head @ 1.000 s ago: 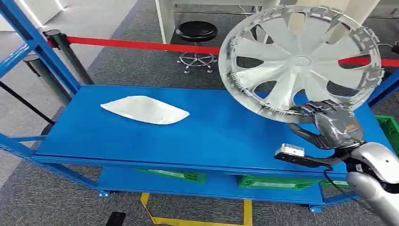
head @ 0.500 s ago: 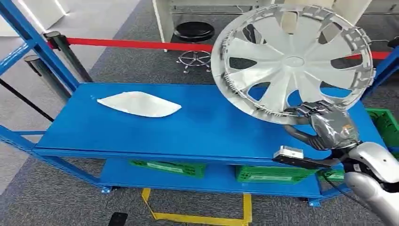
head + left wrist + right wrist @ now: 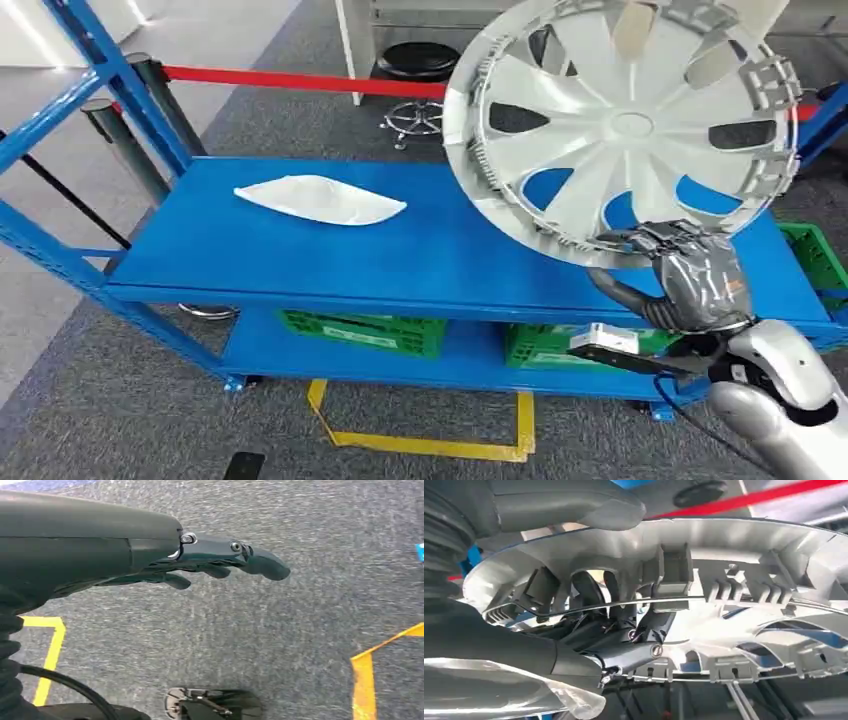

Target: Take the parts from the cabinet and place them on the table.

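Right hand (image 3: 690,275) gripping wheel cover (image 3: 620,125) by lower rim, fingers hooked through rim for secure carry, holding it near upright above right end of blue shelf (image 3: 440,260). White bag (image 3: 320,198) lying toward shelf's left. Left hand (image 3: 210,567) hanging over floor, fingers loosely extended, holding nothing.

We count one silver wheel cover (image 3: 620,125) and one white pouch (image 3: 320,199). Two green crates (image 3: 365,331) sit on the lower shelf, a third (image 3: 812,258) right of the fingers (image 3: 655,240), and one black stool (image 3: 417,62) beyond.
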Controlling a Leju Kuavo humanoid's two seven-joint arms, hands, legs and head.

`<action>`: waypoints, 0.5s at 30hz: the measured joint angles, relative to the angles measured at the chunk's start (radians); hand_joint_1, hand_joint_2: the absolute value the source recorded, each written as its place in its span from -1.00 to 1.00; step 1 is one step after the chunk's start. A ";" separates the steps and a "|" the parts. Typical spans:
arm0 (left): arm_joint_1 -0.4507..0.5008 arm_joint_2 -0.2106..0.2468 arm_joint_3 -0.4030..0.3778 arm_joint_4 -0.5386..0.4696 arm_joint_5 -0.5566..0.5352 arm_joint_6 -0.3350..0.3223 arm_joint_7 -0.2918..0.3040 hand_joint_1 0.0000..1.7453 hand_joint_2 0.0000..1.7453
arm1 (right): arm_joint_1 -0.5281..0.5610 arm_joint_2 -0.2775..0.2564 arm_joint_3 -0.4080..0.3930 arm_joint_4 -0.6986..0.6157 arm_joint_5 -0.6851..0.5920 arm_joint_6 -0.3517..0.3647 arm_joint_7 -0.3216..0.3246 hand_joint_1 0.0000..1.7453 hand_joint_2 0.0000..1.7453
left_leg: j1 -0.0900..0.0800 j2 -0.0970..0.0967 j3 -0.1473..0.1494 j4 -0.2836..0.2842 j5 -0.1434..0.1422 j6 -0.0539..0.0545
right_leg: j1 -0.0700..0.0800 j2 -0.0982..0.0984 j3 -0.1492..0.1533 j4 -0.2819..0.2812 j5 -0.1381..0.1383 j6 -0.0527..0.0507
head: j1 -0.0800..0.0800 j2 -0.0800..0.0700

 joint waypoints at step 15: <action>0.012 0.002 0.000 0.001 0.017 0.000 -0.020 -1.00 1.00 | 0.041 0.119 -0.061 -0.080 -0.152 -0.112 -0.086 1.00 1.00 | 0.002 -0.003 -0.158 0.081 0.038 -0.055 | 0.001 -0.004 0.150 -0.061 -0.041 -0.043 | -0.003 0.000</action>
